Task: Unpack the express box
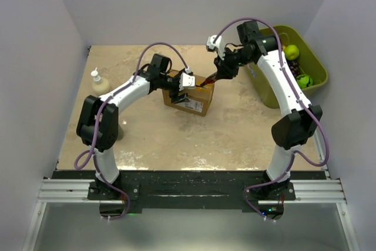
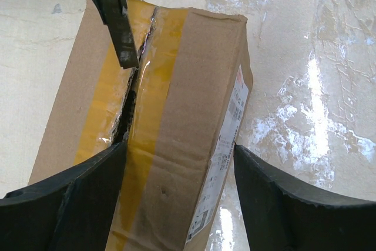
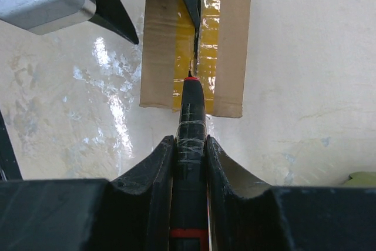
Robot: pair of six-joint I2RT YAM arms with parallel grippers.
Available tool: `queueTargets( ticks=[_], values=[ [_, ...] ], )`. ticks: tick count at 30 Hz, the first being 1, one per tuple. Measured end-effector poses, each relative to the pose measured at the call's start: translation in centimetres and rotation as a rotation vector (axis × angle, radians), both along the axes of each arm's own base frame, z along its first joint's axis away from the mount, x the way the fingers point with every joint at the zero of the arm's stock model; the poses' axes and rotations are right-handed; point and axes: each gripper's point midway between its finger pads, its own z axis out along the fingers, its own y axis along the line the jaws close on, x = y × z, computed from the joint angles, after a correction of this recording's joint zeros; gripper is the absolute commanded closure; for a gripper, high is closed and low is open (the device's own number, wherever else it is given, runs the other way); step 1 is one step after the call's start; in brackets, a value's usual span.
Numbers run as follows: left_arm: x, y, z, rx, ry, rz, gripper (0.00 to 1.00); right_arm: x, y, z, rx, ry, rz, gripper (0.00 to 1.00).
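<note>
The express box (image 1: 197, 103) is a brown carton with yellowish tape, lying mid-table with a white label (image 2: 226, 145) on its side. My left gripper (image 1: 187, 84) straddles the box's labelled half (image 2: 194, 74). One finger sits at the taped seam and the other rests against the label side. My right gripper (image 3: 190, 139) is shut on a black cutter with red trim (image 3: 191, 116). The cutter's tip (image 2: 120, 27) rests in the seam, where the tape is split open. The right gripper (image 1: 222, 74) hangs just behind the box.
A green bin (image 1: 318, 63) holding fruit stands at the back right, close to the right arm. A soap bottle (image 1: 98, 82) stands at the left of the table. White walls close in the table on three sides.
</note>
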Motion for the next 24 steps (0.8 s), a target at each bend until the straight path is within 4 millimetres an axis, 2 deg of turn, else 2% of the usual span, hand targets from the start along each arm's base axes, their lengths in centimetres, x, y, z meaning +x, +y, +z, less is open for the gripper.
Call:
queueTargets(
  ticks=[15,24],
  values=[
    [0.0,0.0,-0.1,0.002,0.001,0.001,0.24,0.1,-0.3,-1.5,-0.064,0.001,-0.023,1.00],
    [0.0,0.0,-0.1,0.000,0.002,0.006,0.25,-0.4,-0.8,-1.3,-0.081,-0.025,-0.035,1.00]
  ],
)
